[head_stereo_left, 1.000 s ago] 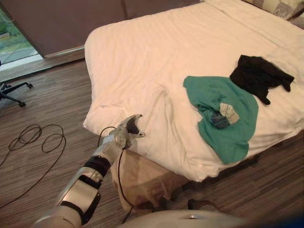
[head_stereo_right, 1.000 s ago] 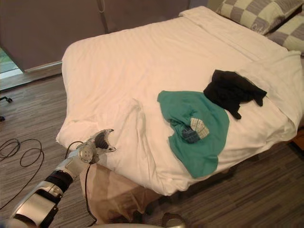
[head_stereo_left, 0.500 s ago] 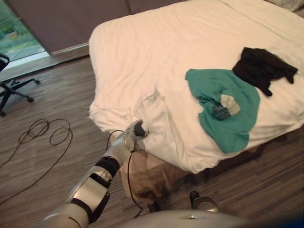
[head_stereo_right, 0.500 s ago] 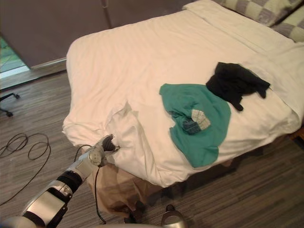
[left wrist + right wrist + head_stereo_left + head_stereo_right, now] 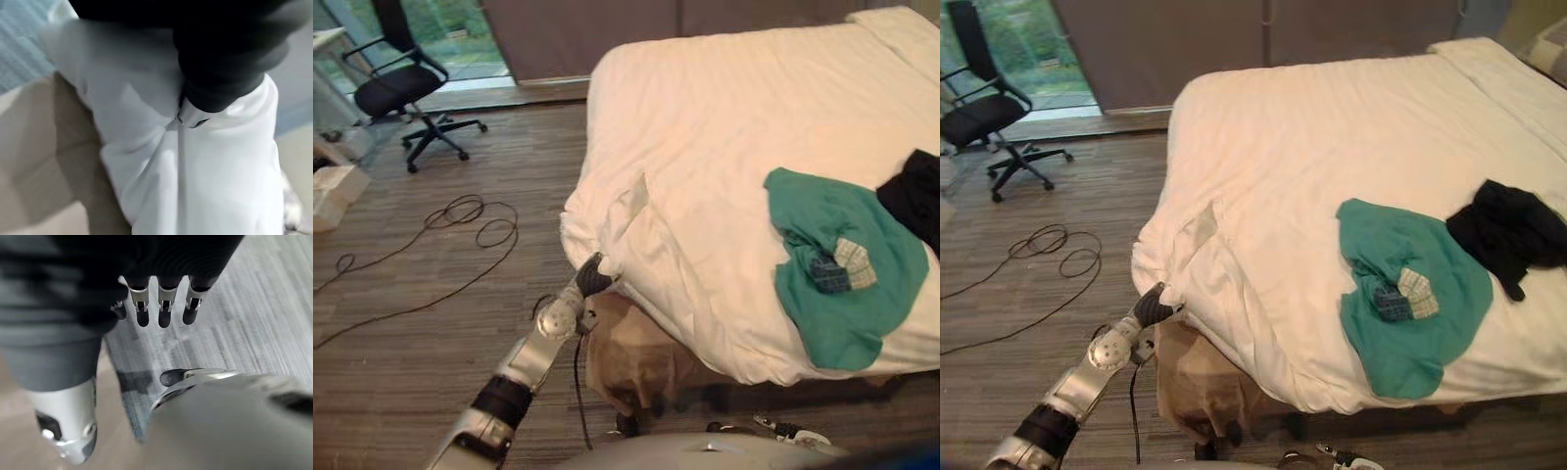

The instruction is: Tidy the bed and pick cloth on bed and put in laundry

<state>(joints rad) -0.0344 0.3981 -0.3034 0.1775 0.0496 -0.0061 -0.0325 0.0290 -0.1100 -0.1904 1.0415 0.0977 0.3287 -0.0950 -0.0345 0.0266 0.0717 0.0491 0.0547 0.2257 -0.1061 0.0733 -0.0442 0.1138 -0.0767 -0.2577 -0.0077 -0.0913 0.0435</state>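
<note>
Grey plank floor [image 5: 431, 323] lies below the left hand [image 5: 592, 277], clenched on the white cotton duvet [image 5: 724, 127]; the right hand [image 5: 165, 308] hangs slack. Tugging hard could dump the teal shirt [image 5: 862, 313] beyond.

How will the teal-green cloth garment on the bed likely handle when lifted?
The teal-green cloth garment lies spread with soft folds on the white duvet, so it is probably floppy and light. The small checked bundle resting on it may slide off when lifted. Its near end reaches where the duvet falls away, so a push might send it off.
</note>
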